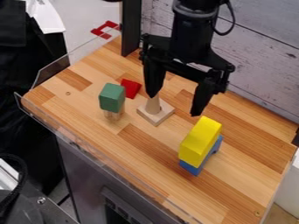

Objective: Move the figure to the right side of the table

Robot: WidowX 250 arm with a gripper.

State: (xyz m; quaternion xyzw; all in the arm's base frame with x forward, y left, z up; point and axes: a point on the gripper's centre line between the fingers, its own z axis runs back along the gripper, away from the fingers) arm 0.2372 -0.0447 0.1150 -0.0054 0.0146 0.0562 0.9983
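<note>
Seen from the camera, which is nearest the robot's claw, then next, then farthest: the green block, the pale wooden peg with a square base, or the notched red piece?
1. Wooden peg: just below the gripper.
2. Green block: left of the peg.
3. Notched red piece: upper left.

red block (130,88), left of centre | red bracket-like piece (105,29), near dark upright post (131,30) | pale plank wall (262,24) | clear guard (51,70) | white sheet (48,17), upper left

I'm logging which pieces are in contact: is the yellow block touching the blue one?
Touching: the camera view shows the yellow block resting on the blue block, no gap between.
</note>
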